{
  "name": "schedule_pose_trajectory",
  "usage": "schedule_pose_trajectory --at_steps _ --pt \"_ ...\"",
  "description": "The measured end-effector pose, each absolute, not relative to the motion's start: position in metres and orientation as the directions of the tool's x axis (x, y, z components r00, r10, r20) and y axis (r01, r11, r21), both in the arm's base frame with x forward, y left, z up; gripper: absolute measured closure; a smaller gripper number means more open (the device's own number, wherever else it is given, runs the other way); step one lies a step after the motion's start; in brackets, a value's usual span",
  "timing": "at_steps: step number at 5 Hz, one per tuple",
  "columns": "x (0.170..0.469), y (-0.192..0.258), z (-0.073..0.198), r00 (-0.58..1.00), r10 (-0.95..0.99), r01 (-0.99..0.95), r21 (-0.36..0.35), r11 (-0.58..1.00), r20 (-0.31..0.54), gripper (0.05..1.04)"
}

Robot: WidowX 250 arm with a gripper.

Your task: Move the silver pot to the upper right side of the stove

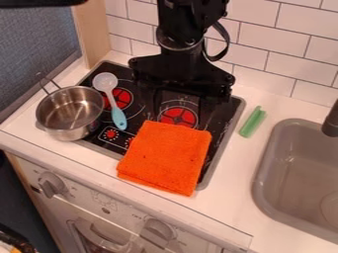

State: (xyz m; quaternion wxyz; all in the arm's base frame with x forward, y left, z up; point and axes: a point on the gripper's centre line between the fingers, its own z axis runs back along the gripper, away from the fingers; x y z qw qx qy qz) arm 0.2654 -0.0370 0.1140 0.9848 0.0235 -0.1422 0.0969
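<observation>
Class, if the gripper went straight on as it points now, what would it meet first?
Pointing down, the gripper would probably meet the orange cloth; depth is unclear.

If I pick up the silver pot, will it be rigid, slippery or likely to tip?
The silver pot should stay stiff, though its smooth, shiny metal wall could be slippery. It looks empty, so it may be light for its size. With the wire handle on one side, lifting there would probably make it tilt.
</observation>
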Motion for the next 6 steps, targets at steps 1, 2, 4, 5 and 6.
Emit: schedule_pose_trajectory --at_steps 1,2,4,5,6 --pt "0.262 -0.036 0.107 0.948 0.178 -0.192 0.028 0.981 0.265 0.083" --pt "0.248 -0.006 0.105 0.927 0.223 -0.244 0.035 0.969 0.301 0.083" --pt "0.248 0.047 0.094 0.940 0.174 -0.211 0.098 0.973 0.294 0.083" --pt "0.258 0.069 0.083 0.951 0.160 -0.199 0.128 0.972 0.264 0.083" --pt "0.272 0.086 0.074 0.953 0.137 -0.181 0.145 0.973 0.268 0.083"
